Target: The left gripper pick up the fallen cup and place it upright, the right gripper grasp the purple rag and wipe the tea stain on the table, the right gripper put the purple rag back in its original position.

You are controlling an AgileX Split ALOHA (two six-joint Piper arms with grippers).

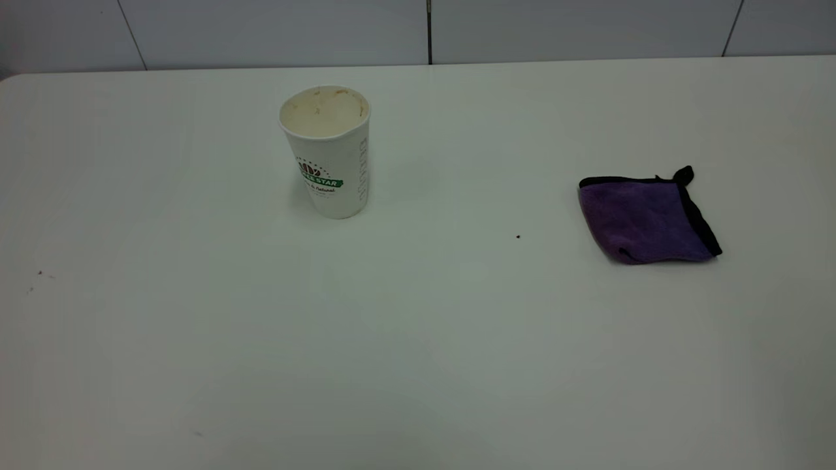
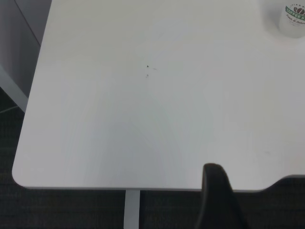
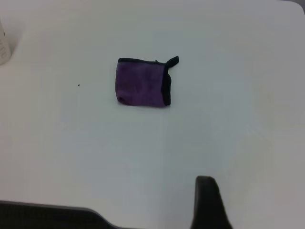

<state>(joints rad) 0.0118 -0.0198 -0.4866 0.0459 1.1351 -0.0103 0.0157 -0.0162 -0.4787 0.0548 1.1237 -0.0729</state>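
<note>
Tea residue seemed gone; we saw the white paper cup (image 1: 328, 153) upright on the tabletop (image 1: 418, 339), folded purple rag (image 1: 646, 219) well apart. Claw states: cannot tell. Residual film might remain.

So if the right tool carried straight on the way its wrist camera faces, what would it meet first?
Probably the small folded purple microfibre rag lying flat on the plain white table; bare tabletop lies before it, though depth is unclear.

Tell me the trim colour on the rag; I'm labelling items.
Black trim on the purple rag, clearest in the exterior view.
</note>
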